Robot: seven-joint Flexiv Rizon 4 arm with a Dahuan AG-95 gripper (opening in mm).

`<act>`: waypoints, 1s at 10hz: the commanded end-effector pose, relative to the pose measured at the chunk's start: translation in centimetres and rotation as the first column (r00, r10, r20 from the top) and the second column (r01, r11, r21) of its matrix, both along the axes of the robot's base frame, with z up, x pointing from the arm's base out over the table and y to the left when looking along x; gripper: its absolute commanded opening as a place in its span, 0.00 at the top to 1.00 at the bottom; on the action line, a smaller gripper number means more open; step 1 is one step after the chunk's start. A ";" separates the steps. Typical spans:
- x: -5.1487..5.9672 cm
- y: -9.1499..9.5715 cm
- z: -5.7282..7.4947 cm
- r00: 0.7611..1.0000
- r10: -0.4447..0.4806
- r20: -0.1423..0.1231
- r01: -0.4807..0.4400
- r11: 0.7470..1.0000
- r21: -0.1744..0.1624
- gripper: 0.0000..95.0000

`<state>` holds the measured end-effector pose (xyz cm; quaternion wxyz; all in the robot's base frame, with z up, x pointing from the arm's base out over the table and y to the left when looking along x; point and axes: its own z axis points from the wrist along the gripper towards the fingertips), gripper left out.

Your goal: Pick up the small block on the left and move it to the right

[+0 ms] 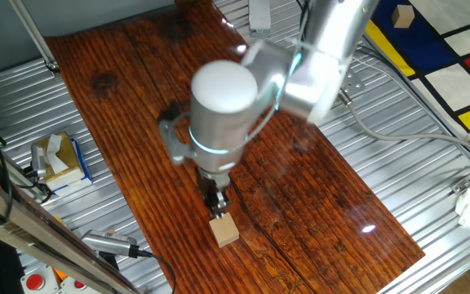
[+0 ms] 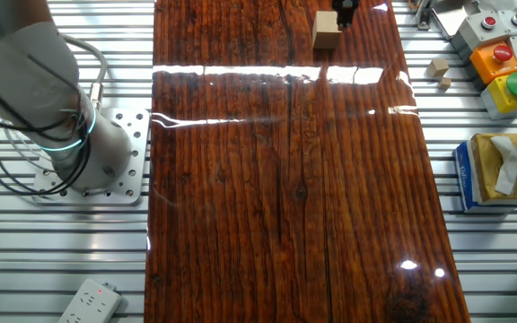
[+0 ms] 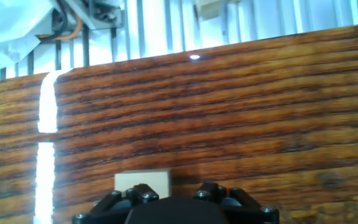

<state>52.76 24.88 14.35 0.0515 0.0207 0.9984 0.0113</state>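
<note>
The arm is low over the wooden surface (image 1: 317,196), and the pincer (image 1: 215,204) hangs right behind the small block (image 1: 224,230), with the dark fingertips well above it. The block itself sits flat on the planks, near one edge of the board; in the other fixed view it shows up at the far end (image 2: 327,30) with the dark pincer tip (image 2: 345,11) just beside it, not around it. The hand view agrees: the pale cube (image 3: 143,182) peeks out just ahead of the black pincer body, sitting a little off to one side of centre.

So this reads as the approach-and-align step, with the grasp not yet made. Nothing is held. The fingers are spread about halfway; they show at the bottom of the hand view.

The next move calls for shifting the pincer over the cube so one finger falls on each side, descending, then closing. Misalignment here could nudge the block away.
</note>
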 end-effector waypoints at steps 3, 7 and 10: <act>-1.1 -2.1 2.4 0.999 0.007 -0.033 -0.007 1.000 0.004 1.00; -2.2 -4.3 3.7 0.999 0.031 -0.036 -0.031 1.000 0.002 1.00; -3.2 -5.7 4.6 0.998 0.047 -0.035 -0.046 0.999 0.003 1.00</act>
